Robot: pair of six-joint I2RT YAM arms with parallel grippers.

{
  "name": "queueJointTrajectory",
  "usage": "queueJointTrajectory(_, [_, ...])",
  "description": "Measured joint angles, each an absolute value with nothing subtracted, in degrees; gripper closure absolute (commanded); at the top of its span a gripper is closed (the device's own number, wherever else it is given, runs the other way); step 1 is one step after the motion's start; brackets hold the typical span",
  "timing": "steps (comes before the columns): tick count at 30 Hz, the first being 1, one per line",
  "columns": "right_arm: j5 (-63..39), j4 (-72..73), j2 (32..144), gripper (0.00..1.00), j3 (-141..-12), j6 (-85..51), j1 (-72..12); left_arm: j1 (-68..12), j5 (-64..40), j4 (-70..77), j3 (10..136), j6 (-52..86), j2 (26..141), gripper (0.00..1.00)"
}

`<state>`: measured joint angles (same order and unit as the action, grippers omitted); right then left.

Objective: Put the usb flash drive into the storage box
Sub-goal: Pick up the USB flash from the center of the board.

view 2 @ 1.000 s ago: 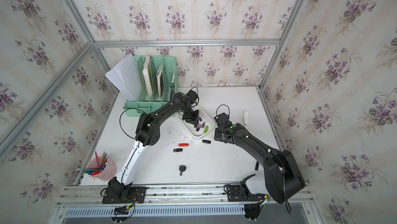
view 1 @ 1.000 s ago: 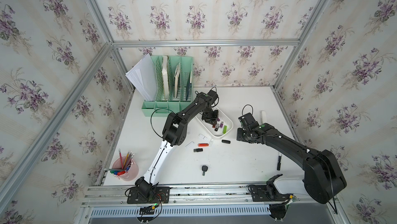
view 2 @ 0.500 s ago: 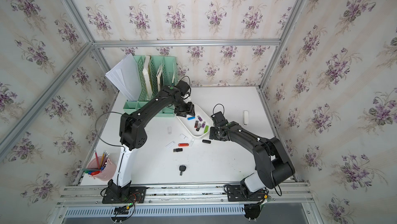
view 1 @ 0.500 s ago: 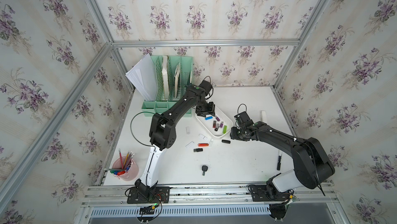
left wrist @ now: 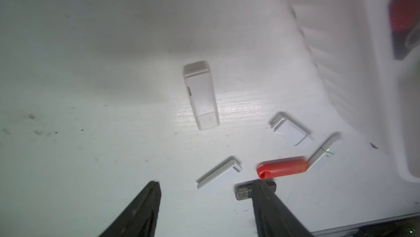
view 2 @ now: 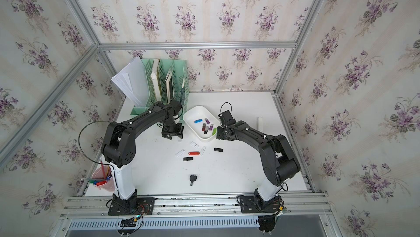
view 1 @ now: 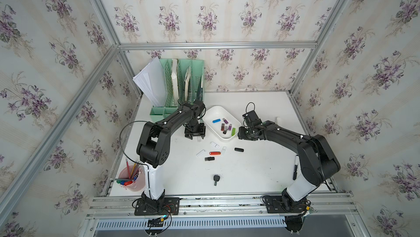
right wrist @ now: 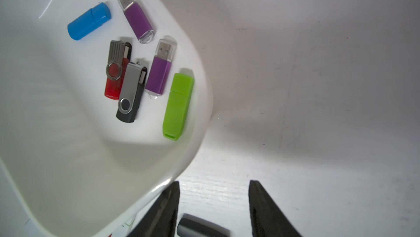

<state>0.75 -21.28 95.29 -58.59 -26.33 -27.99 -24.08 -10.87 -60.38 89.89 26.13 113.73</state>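
Storage box [view 1: 212,111] sits on the white table [view 1: 261,167] slightly toward 12 o'clock from the middle. Six flash drives lie inside it: a blue drive [right wrist: 89,21], two purple drives [right wrist: 138,17], a red swivel drive [right wrist: 112,88], a black swivel drive [right wrist: 129,110] and a green drive [right wrist: 178,106], the green one against the wall at the box's 4 o'clock end. Left gripper [view 1: 195,136] hangs just beside the box at its 8 o'clock, its fingers [left wrist: 145,206] spread wide with nothing between them; a white capped drive [left wrist: 201,95] lies flat on the table near the fingertips, untouched. Right gripper [view 1: 240,133] hovers just beside the box rim at its 4 o'clock, fingers [right wrist: 266,208] likewise parted and empty. A black capped drive [view 1: 239,149] rests on the table at 6 o'clock from that gripper. The right wrist view shows its end low between the two fingers, narrower than the gap; whether either finger touches it cannot be told. More drives are scattered on the table at the box's 6 o'clock: a small white drive [view 1: 214,144], a slim white drive [view 1: 201,153], an orange drive [view 1: 214,153] touching another white drive [view 1: 223,151] at one end, and a short black drive [view 1: 209,159]. Farther toward 6 o'clock lies a black key-shaped drive [view 1: 216,179], well apart. A mint-green file organizer [view 1: 179,83] stands at the table's 11 o'clock, and a pink pen cup [view 1: 134,179] at its 8 o'clock corner.
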Motion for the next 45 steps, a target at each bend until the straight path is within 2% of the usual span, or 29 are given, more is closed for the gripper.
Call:
queueJointTrajectory(10, [2.17,-20.91,85.65,0.30,-48.64,-26.81,-28.21,-23.99,-6.83,-57.06,90.45,25.26,117.25,0.37])
queueJointTrajectory(15, [0.27,-20.40,82.50,0.17,-43.00,-25.32,-28.73,-23.99,-5.52,-56.07,91.81,25.12,118.87,0.38])
queueJointTrajectory(20, [-0.84,-19.16,80.14,0.11,-40.56,-23.18,-29.82,-23.99,-5.52,-55.46,92.53,25.12,120.90,0.39])
queueJointTrajectory(30, [-1.08,-17.02,78.78,0.06,-39.77,-19.53,-32.34,-24.38,-5.78,-54.43,92.49,25.12,123.07,0.44])
queueJointTrajectory(33, [-2.11,-16.34,79.92,0.05,-40.27,-18.72,-34.06,-24.40,-5.54,-54.19,91.61,25.12,122.93,0.52])
queueJointTrajectory(38, [-2.11,-15.11,81.52,0.04,-41.04,-17.37,-35.29,-24.36,-5.30,-53.04,89.58,25.10,121.91,0.59])
queueJointTrajectory(45, [-2.35,-13.63,84.75,0.04,-42.41,-15.00,-36.10,-24.36,-4.89,-50.94,86.80,25.12,120.27,0.61])
